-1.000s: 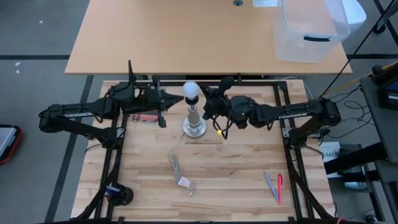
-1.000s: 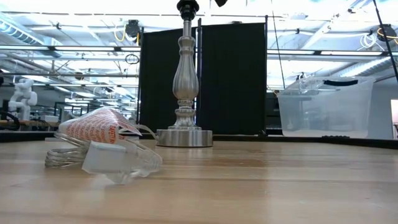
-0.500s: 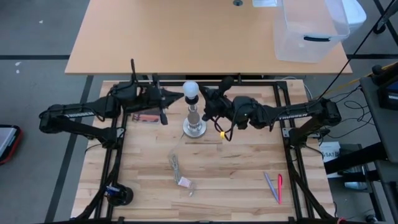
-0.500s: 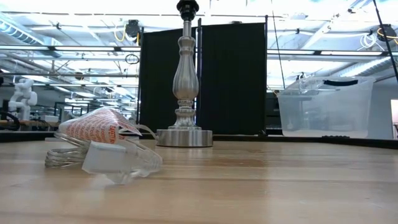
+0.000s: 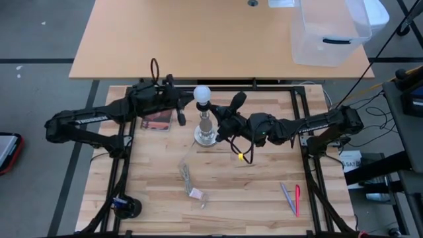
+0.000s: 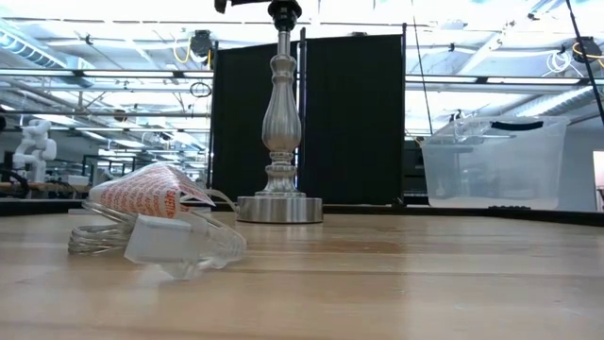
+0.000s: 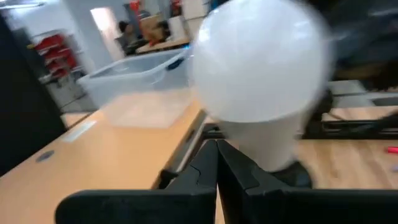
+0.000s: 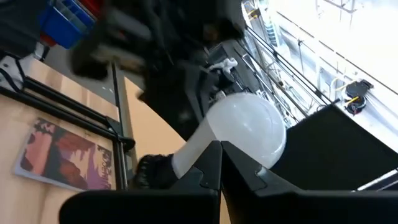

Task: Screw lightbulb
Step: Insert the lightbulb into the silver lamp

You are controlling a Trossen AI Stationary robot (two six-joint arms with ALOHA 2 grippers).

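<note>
The white frosted lightbulb point(image 5: 202, 94) sits upright in the black socket point(image 6: 285, 10) on top of the silver round-based stand point(image 5: 206, 135), at the table's far middle. My left gripper point(image 5: 188, 103) is shut, just left of the bulb at its height; the bulb point(image 7: 258, 68) fills its wrist view. My right gripper point(image 5: 219, 116) is shut, just right of the stand's top; the bulb point(image 8: 242, 134) shows beyond its fingertips. My left gripper points level from the table's left, and its shut fingertips stand right at the bulb's tapering neck point(image 7: 255, 146). I cannot tell whether they touch it.
A coiled clear cord with a plug and label point(image 5: 192, 184) lies near the table's middle front. Pens point(image 5: 291, 198) lie at the front right, a printed card point(image 5: 156, 123) under the left arm. A clear bin point(image 5: 330, 33) stands on the far table.
My left gripper has gone a little toward the table's far edge, closer to the bulb, and its wrist has turned. My right gripper has drawn a little toward the near edge, and its arm has turned. The bulb and the stand have stayed where they were.
</note>
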